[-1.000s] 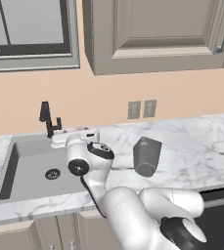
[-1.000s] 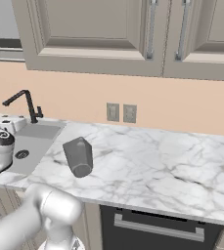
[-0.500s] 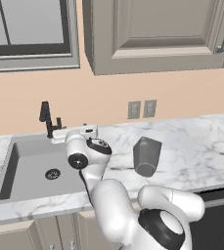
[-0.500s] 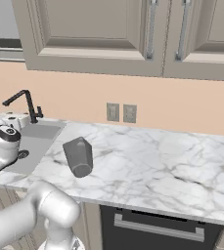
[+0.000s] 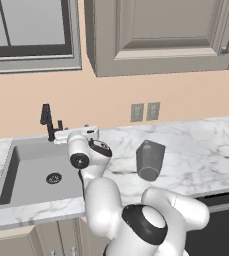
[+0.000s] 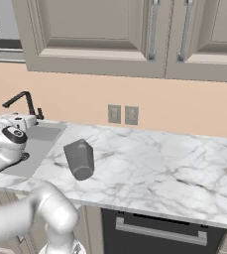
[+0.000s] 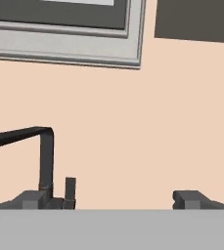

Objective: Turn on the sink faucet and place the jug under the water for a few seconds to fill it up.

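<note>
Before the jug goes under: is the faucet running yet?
Off. No water stream falls from the faucet into the sink, and the jug stands on the counter.

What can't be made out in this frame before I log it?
- End effector: hand view's bottom edge cuts off its fingertips, so contact with the sink faucet lever is unclear.
- Sink: the arm covers its right part in the left base view.
- Jug: its inside faces away from both base views.
</note>
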